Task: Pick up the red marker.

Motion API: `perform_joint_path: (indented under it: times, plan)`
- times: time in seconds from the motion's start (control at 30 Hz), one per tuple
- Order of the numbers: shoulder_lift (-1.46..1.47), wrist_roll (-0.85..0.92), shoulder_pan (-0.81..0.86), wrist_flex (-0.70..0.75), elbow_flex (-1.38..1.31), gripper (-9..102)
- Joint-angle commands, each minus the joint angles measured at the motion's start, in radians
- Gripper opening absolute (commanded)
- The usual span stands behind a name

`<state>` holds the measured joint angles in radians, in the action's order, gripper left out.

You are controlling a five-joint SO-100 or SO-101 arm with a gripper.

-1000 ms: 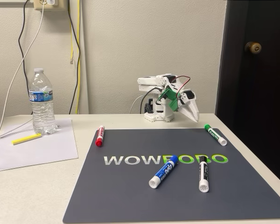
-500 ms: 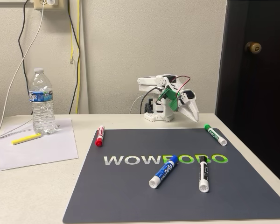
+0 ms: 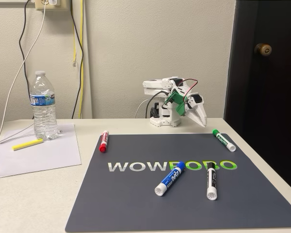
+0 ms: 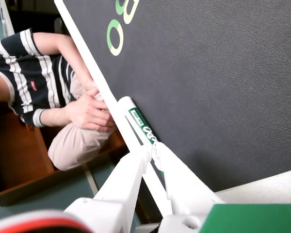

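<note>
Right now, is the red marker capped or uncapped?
Capped. In the fixed view the red marker lies flat at the dark mat's left edge, its red cap seated on the end nearer the camera.

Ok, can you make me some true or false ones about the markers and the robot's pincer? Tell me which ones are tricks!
1. The red marker lies at the left edge of the dark mat in the fixed view. True.
2. The pincer is holding the red marker. False: it hangs near the arm's base at the back of the table, holding nothing, far from that marker.
3. The blue marker lies on the mat next to the black marker. True.
4. The water bottle is lying on its side. False: it stands upright.
5. The green marker shows close to the pincer in the wrist view. True.
</note>
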<state>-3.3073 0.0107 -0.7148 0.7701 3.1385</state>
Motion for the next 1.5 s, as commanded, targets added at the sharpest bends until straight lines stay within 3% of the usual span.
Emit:
perform_joint_path:
  times: [0.0,0.13,0.23,0.43,0.73,0.83,0.93,1.3,1.47]
  plan:
    - [-0.008,-0.026,-0.018,0.000,-0.006,0]
    - [-0.009,-0.038,-0.038,-0.067,-0.011,0]
    - [-0.009,-0.143,0.005,-0.094,-0.078,0]
    - [0.028,-0.192,0.215,0.106,-0.416,0]
    - [0.881,-0.150,0.568,0.379,-1.275,0]
    - [1.046,0.008,0.663,0.505,-1.479,0]
    - [1.092,0.202,0.746,0.509,-1.503,0]
    - [1.333,1.230,1.101,0.485,-1.531,0]
    - [1.578,1.628,1.238,0.571,-1.775,0]
